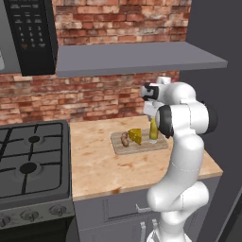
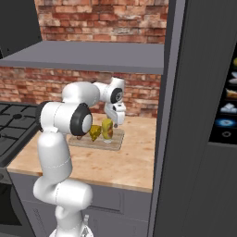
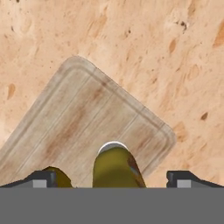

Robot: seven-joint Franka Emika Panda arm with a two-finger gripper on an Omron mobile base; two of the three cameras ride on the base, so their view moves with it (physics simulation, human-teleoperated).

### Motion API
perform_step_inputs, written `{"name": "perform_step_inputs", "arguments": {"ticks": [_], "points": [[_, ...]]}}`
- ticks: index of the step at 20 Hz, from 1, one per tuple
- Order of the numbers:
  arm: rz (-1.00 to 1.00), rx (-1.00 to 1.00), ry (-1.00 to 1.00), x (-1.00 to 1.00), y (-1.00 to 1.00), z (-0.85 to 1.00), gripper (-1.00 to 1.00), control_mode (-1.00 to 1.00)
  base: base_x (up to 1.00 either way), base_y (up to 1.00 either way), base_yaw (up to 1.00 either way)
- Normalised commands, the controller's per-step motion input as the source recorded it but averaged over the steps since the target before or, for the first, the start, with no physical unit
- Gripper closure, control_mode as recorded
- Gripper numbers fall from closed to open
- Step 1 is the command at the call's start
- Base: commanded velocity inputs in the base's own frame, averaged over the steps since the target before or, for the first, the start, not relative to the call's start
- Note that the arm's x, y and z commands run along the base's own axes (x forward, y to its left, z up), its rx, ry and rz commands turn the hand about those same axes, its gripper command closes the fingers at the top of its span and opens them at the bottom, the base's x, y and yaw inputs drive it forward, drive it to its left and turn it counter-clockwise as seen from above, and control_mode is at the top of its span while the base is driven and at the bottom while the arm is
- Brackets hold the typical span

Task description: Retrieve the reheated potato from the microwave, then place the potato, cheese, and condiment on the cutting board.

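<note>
Cutting board (image 1: 138,144) lies on the counter (image 1: 104,165), right of the stove (image 1: 33,163). On it, left to right: potato (image 1: 125,139), cheese (image 1: 135,136), upright condiment (image 1: 153,131). Microwave (image 1: 29,35) hangs at upper left. The arm's elbow partly covers the condiment.

No readable text anywhere I look. Microwave (image 1: 29,35) keypad buttons carry white marks, too small to read. Condiment (image 1: 153,131) bottle shows no label.

You've got a brick wall (image 1: 94,94) behind, w/ a grey shelf (image 1: 137,59). Tan counter (image 1: 104,165) sits beside a black hob (image 1: 30,160); dark tall cabinet (image 2: 199,115) on the right.
</note>
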Motion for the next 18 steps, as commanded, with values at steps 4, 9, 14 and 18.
{"name": "perform_step_inputs", "arguments": {"ticks": [4,9,14,18], "points": [[0.0,0.0,-0.02,0.0,-0.08,0.08,-1.0,-1.0,0.0,0.0,0.0],[0.0,0.0,-0.02,-0.01,-0.15,0.06,-1.0,-1.0,0.0,0.0,0.0],[0.0,0.0,-0.03,-0.03,-0.23,0.04,-1.0,-1.0,0.0,0.0,0.0],[0.0,0.0,-0.06,-0.18,-0.25,0.05,-1.0,-1.0,0.0,0.0,0.0]]}}
